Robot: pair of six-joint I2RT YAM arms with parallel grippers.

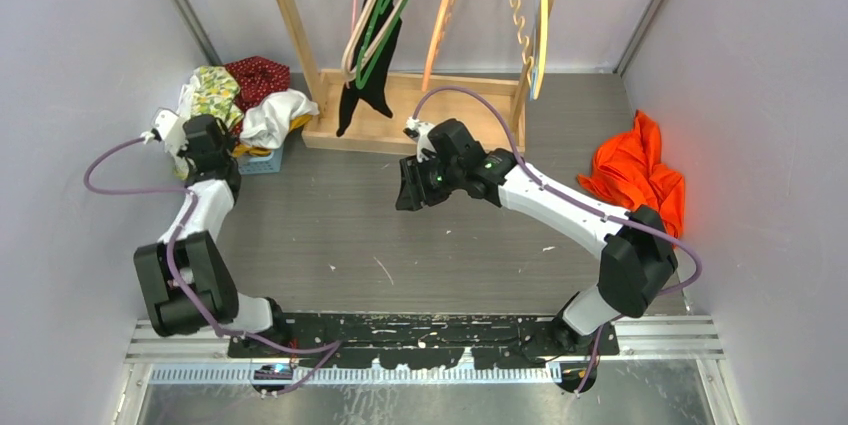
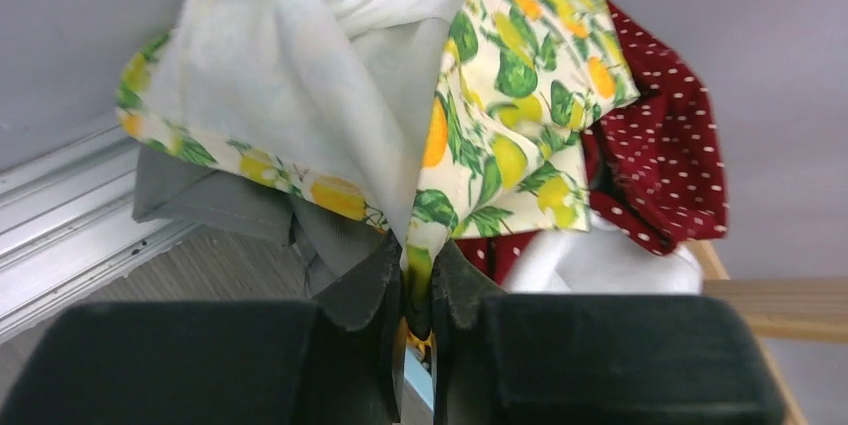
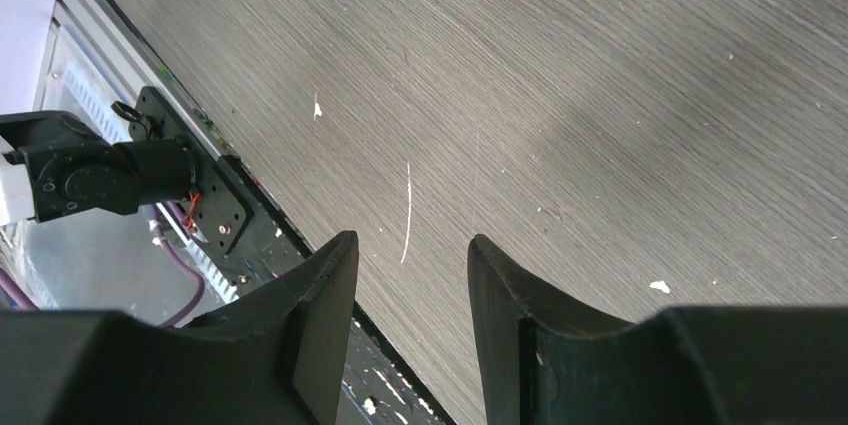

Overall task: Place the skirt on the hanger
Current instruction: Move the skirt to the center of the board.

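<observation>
Close against my left wrist lens, my left gripper (image 2: 418, 295) pinches a fold of the lemon-print skirt (image 2: 520, 95) — fingers nearly touching, the yellow-and-green cloth caught between them. The skirt lies heaped at the table's far left corner, with its white lining showing and a red polka-dot garment (image 2: 650, 165) just to its right. The pile rests on a small blue basket (image 1: 262, 163). Beside the basket stands a wooden rack (image 1: 290, 20), where a green hanger (image 1: 383, 20) hangs against a black garment (image 1: 350, 110). At mid-table my right gripper (image 3: 410, 255) hovers above the grey wood-grain table (image 3: 600, 95) — jaws apart, holding nothing. An orange cloth (image 1: 640, 175) lies crumpled by the right wall.
</observation>
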